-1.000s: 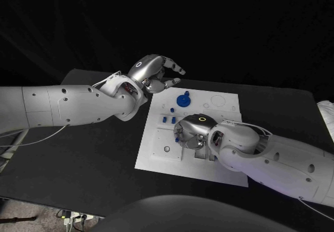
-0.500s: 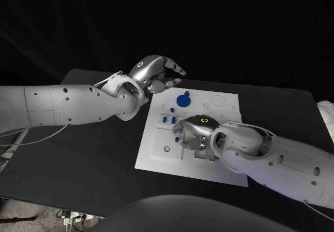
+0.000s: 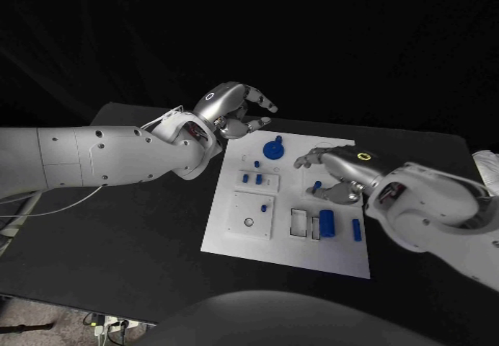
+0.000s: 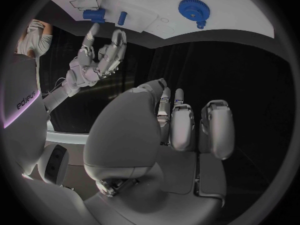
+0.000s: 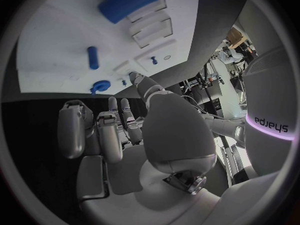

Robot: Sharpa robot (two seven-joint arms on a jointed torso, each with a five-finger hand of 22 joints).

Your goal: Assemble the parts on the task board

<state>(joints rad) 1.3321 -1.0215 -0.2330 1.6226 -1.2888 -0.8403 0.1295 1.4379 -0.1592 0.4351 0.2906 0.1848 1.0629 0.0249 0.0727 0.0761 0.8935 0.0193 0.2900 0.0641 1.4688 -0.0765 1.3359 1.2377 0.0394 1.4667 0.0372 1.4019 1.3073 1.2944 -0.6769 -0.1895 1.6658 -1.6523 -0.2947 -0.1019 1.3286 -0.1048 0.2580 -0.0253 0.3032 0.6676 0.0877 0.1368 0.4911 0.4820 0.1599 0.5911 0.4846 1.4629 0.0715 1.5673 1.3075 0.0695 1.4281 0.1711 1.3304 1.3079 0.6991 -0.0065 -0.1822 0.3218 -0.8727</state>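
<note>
Task board (image 3: 234,241) mid-table; blue gear (image 3: 272,150), block (image 3: 327,223) and small pegs loose. Left hand (image 3: 234,108) curled, empty, off board. Right hand (image 3: 334,175) spread, empty, above board.

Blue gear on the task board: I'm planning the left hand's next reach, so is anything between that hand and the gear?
Nothing visible. The left hand hangs beyond the far-left corner of the task board, holding nothing. The blue gear lies uncovered near that corner. The right hand is off to the gear's right, not between them.
</note>
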